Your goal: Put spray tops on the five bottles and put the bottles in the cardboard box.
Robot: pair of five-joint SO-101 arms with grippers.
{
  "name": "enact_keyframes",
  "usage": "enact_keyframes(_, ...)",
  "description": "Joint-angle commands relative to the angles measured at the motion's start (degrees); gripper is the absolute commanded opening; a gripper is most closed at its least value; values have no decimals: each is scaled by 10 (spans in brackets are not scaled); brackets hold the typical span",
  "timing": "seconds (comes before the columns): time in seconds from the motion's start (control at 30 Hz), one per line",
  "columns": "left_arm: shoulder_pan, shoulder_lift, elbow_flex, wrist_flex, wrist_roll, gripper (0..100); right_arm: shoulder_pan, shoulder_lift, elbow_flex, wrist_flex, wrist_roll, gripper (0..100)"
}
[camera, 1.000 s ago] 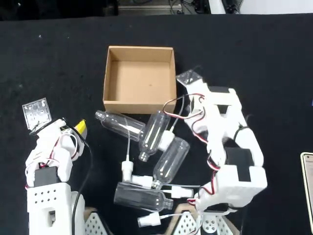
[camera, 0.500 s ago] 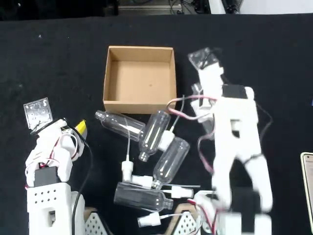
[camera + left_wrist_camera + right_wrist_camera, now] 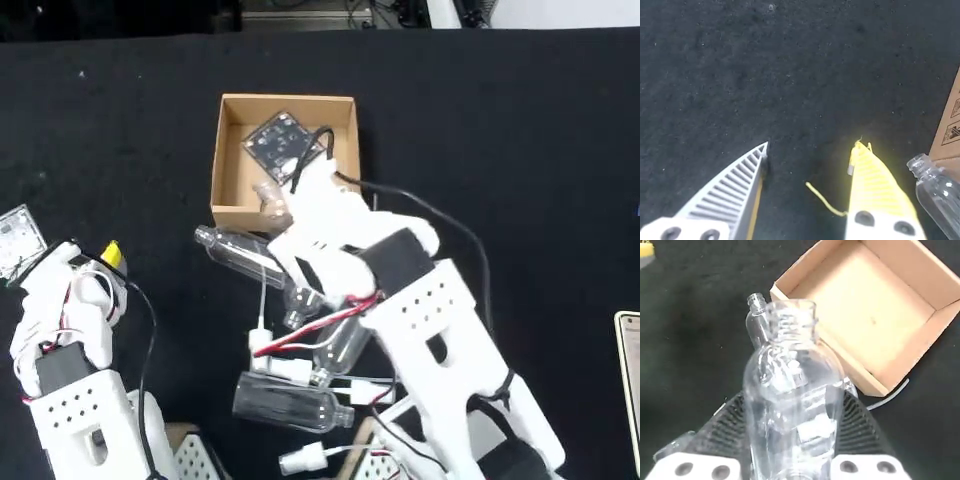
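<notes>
Firmly clamped in the right gripper [image 3: 792,415], a clear uncapped plastic bottle [image 3: 790,365] hangs at the brown cardboard box [image 3: 875,315]; the left gripper [image 3: 811,150] has its fingers apart.

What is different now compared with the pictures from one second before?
The right end effector, shut on a clear bottle, swung left across the table and now hangs over the cardboard box's front edge. The left end effector shifted slightly left, open. The lying bottles, spray tops and box stayed put.
</notes>
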Motion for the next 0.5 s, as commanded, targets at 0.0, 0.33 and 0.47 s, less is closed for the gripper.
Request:
enact_keyframes(0.0, 27, -6, -27, -1, -4, 243, 133, -8, -32, 32, -4, 75)
enact_keyframes(0.33, 111, -4, -40, 8, -8, 243, 407, -5, 135, -44, 12, 75)
enact_keyframes(0.47, 116, -4, -37, 27, -34, 243, 425, -5, 188, -109, 17, 75)
